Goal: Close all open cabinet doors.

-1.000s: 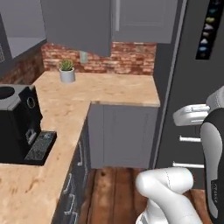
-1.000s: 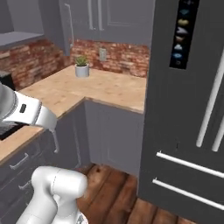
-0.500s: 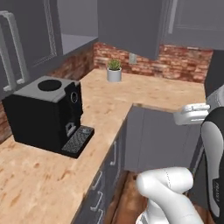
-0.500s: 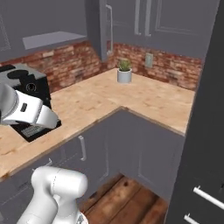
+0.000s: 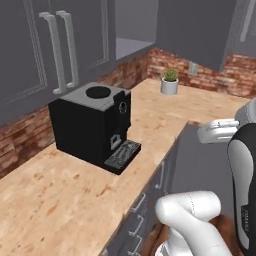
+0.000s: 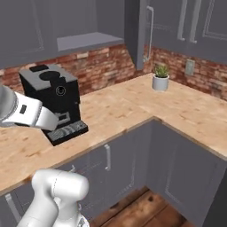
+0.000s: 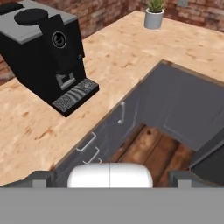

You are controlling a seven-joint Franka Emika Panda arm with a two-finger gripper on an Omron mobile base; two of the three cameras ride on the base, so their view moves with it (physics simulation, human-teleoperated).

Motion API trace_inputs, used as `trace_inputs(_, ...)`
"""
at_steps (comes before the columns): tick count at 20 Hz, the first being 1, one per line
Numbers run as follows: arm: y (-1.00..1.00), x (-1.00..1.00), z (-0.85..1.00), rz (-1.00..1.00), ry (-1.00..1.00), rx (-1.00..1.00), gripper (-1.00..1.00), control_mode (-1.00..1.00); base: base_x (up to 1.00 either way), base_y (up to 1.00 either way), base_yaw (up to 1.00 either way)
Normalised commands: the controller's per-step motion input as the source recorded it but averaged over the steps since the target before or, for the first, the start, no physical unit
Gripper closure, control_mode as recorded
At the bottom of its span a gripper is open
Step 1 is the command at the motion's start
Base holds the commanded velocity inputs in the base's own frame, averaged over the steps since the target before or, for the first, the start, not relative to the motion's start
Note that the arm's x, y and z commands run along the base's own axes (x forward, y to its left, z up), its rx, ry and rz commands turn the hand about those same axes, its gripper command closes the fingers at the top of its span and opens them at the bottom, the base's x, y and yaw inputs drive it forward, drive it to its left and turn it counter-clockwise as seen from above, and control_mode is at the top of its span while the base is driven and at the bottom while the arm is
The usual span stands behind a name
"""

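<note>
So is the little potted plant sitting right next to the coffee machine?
No, the potted plant stands far down the counter by the brick wall, well apart from the coffee machine.

Slate-grey upper cabinet doors (image 5: 60, 45) hang above the counter, each with a recessed panel and a long vertical silver bar handle; one door (image 6: 135, 33) stands swung open, edge-on, beside an uncovered shelf; the neighbouring pair (image 6: 195, 22) sits shut.
</note>
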Motion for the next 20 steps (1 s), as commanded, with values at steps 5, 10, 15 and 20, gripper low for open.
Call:
trace_inputs(5, 0.00, 0.00, 0.00, 0.00, 0.00, 0.00, -1.00, 1.00, 0.62, 0.20, 0.45)
trace_inputs(10, 0.00, 0.00, 0.00, 0.00, 0.00, 0.00, -1.00, 1.00, 0.56, 0.32, 0.32)
trace_inputs(15, 0.00, 0.00, 0.00, 0.00, 0.00, 0.00, -1.00, 1.00, 0.52, 0.32, 0.25)
trace_inputs(20, 0.00, 0.00, 0.00, 0.00, 0.00, 0.00, -1.00, 1.00, 0.07, 0.24, 0.39)
